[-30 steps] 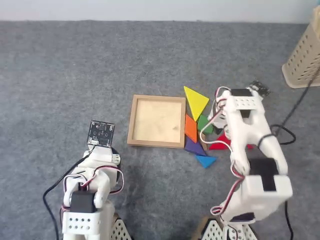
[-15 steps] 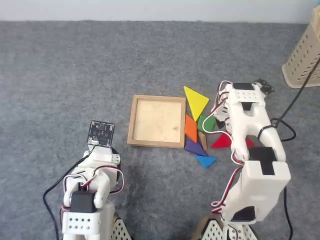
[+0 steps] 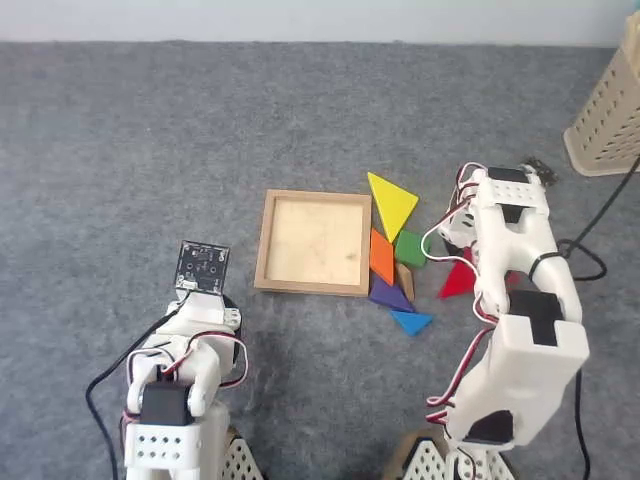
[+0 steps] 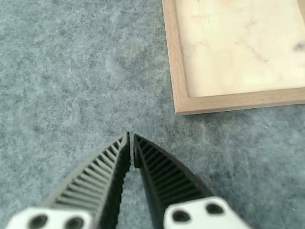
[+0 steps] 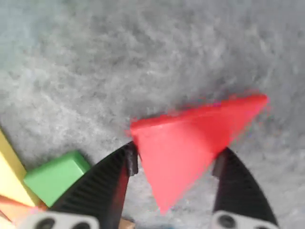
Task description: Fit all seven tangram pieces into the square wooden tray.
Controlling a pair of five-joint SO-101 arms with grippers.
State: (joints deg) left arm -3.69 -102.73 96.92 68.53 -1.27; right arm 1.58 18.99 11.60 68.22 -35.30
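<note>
While the left gripper [image 4: 130, 138] stayed parked at the tray's [image 3: 310, 288] 8 o'clock, fingers pressed together on nothing, the right arm [image 3: 515, 250] drew off toward 3 o'clock over the last second. The red triangle [image 5: 190, 138] went with it, edging out of the cluster and leaving the green square [image 3: 409, 247] uncovered. The right gripper [image 5: 176, 152] pinched that red triangle, one finger on each side; whether the piece was clear of the carpet [image 3: 150, 130] could not be told. This looked like the first pick, with the piece secured and the carry toward 9 o'clock not yet made. The tray held nothing. Six pieces lay off its 3 o'clock side: the orange piece [image 3: 381, 257] just beside the rim, the purple triangle [image 3: 388, 293] below it, the yellow triangle [image 3: 392, 203] at 12 o'clock of the group, then the brown piece [image 3: 405, 281], the green square and the blue triangle [image 3: 411, 321] at 6 o'clock. A basket [image 3: 610, 110] stood far off at 2 o'clock, its contents hidden.
</note>
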